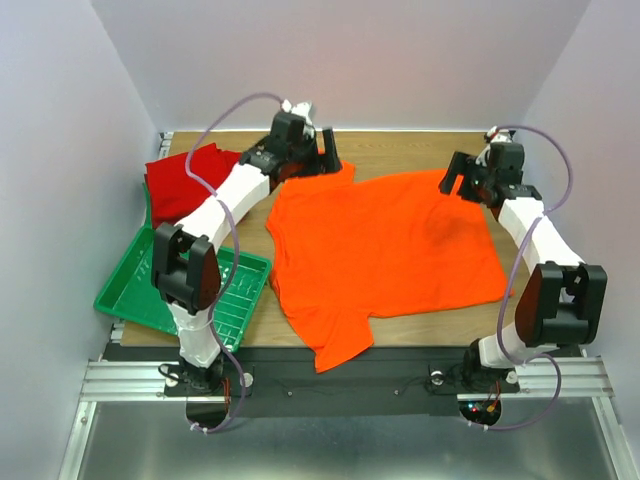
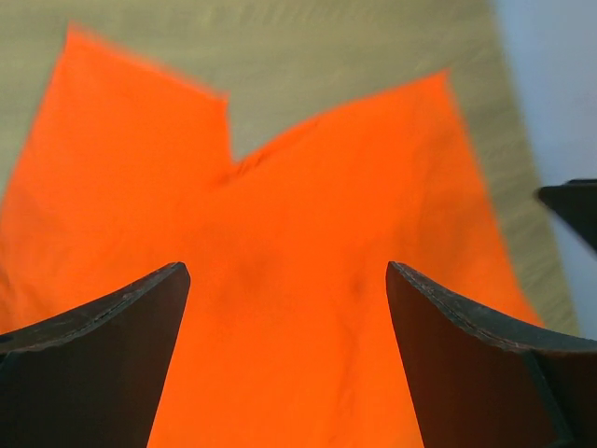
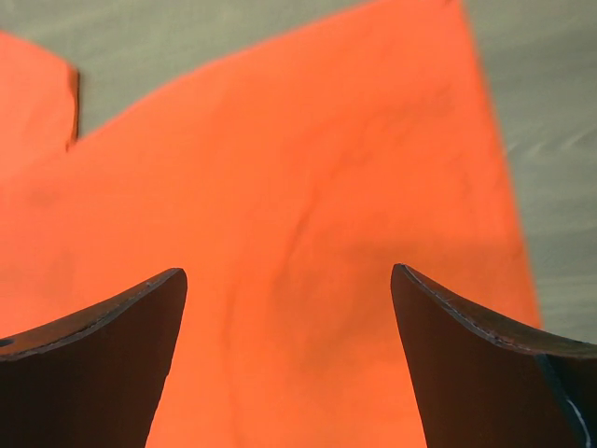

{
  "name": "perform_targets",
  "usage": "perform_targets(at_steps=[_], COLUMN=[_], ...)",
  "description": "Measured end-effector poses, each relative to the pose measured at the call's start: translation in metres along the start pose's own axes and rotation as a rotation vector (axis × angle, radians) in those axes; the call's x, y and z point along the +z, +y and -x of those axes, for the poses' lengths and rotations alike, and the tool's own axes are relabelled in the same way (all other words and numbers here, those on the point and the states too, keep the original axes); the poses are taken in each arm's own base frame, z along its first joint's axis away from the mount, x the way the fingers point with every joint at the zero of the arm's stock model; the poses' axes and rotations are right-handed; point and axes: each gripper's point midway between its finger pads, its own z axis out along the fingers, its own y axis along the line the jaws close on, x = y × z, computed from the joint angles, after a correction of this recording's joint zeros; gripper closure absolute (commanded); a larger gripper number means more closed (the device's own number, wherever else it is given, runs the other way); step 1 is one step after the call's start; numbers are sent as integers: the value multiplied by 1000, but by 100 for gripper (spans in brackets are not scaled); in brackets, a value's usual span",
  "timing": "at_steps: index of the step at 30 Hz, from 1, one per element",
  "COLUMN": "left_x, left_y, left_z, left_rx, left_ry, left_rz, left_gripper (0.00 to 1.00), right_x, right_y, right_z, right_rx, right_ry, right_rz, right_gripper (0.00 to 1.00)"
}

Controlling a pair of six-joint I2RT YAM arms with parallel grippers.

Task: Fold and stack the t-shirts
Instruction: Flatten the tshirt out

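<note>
Fingers [image 2: 103, 364] of the left gripper [image 1: 328, 152] are spread wide and hold nothing, at the upper left corner of the orange t-shirt [image 1: 385, 245], which lies flat mid-frame. The right gripper [image 1: 452, 182] gapes equally empty over the shirt's upper right corner. Folded red t-shirts [image 1: 185, 180] sit at upper left.
</note>
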Motion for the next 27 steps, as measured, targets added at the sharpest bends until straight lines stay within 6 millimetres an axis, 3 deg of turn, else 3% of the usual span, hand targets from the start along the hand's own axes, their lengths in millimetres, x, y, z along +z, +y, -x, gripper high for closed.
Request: perform_targets(at_steps=[2, 6, 11, 17, 24, 27], left_x=[13, 26, 39, 57, 86, 95], left_y=[30, 64, 76, 82, 99, 95], left_z=[-50, -108, -127, -141, -176, -162], left_rx=[-40, -90, -113, -121, -143, -151], left_ry=[121, 254, 293, 319, 392, 364], left_rz=[79, 159, 183, 170, 174, 142], left_gripper=[1, 1, 1, 1, 1, 1], right_x=[3, 11, 26, 60, 91, 102], right_y=[5, 11, 6, -7, -26, -36], right_z=[-25, -46, -64, -94, -108, -112], right_rx=[23, 68, 80, 89, 61, 44], right_ry=[71, 139, 193, 292, 333, 342], right_rz=[40, 84, 67, 24, -58, -100], right_gripper=[5, 5, 5, 6, 7, 7])
